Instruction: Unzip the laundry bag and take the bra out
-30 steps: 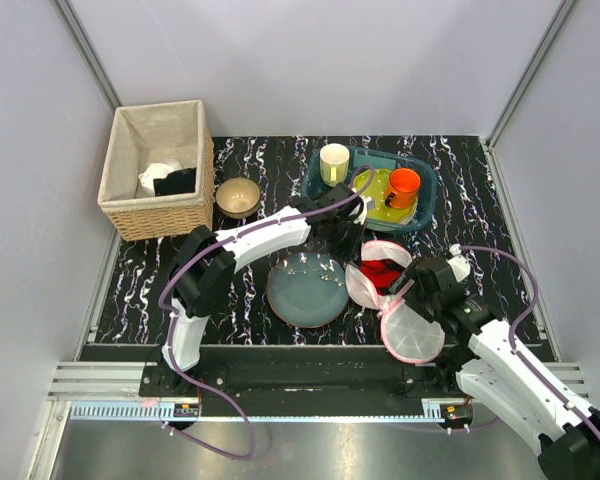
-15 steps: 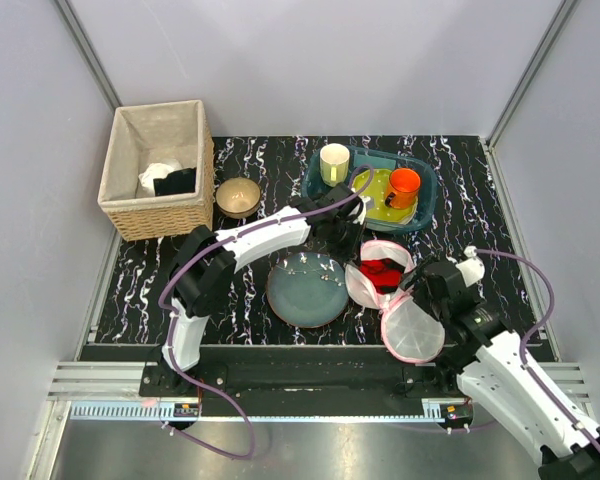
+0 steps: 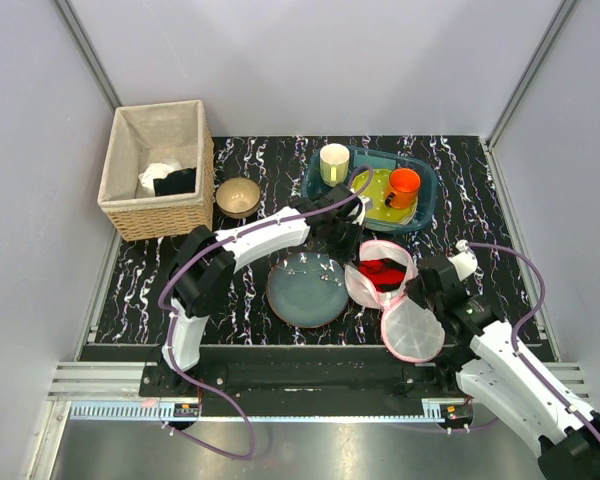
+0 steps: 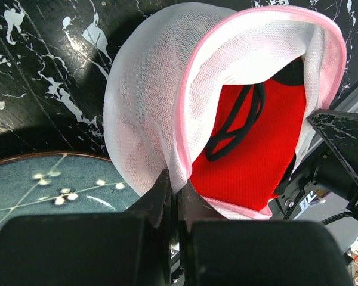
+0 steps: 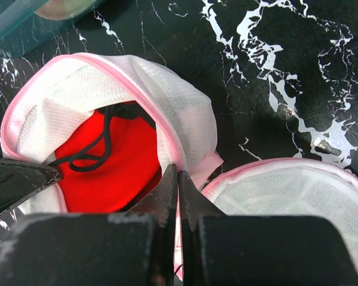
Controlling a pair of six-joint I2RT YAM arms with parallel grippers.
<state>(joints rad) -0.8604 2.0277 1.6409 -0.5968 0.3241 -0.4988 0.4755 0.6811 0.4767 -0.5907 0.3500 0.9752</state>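
- Round white-mesh laundry bag (image 3: 359, 286) with pink zip trim lies on the black marbled tabletop (image 3: 270, 165), just right of the speckled blue-grey plate (image 3: 305, 292). Its zip is undone and its mouth gapes.
- The round mesh lid flap (image 3: 412, 333) lies flat toward the near edge. The right wrist view cuts it off at the frame border.
- Red fabric bra (image 4: 256, 158) is inside the bag with a black strap looped on top. I see only part of it, the rest is behind the mesh wall. I can't make out any pale pink parts.
- Left pincer (image 4: 173, 187): fingers pressed together, clamped on the bag's pink rim on the plate side. From above, the wrist hides the tips.
- Right pincer (image 5: 178, 179): fingers together, nipping the pink rim just beside the flap. I can't tell how much mesh is caught.
- Each wrist view shows the other pincer only as a dark wedge at the frame edge.
- Teal plastic tray (image 3: 425, 205) at the far side holds a cream cup (image 3: 334, 163) and an orange mug (image 3: 403, 187). The left arm covers its near-left corner.
- Wicker basket (image 3: 160, 215) sits far left, with white and black cloth low inside, partly in shadow.
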